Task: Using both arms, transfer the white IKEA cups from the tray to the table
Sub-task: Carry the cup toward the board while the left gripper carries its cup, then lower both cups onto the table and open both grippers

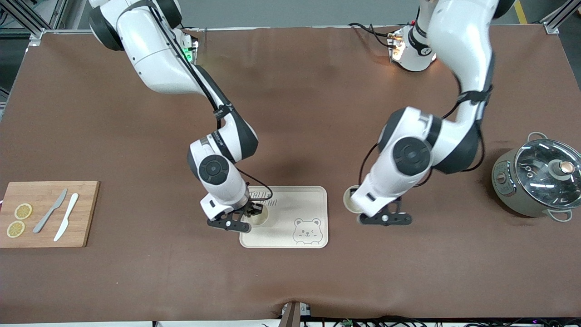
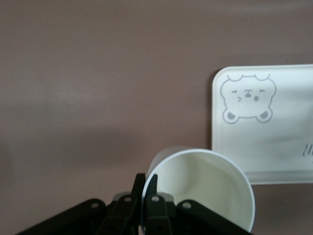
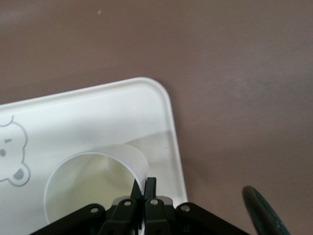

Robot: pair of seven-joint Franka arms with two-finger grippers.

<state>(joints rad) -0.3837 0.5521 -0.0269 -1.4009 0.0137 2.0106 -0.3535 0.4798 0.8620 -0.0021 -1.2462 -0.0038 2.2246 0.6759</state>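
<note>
The right gripper (image 1: 248, 217) has its fingers pinching the rim of one cup (image 1: 258, 219) on the tray (image 1: 313, 200), gripped ready for lifting. The left gripper (image 1: 379, 213) pinches the other cup (image 1: 350, 200), already off the tray beside it, held well above the bench (image 1: 290, 281). The tray's grey lettering reads partly, ending "BEAR".

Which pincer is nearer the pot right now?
Left. The left pincer grips a cup beside the tray, toward the pot; the right pincer grips a cup on the tray.
</note>
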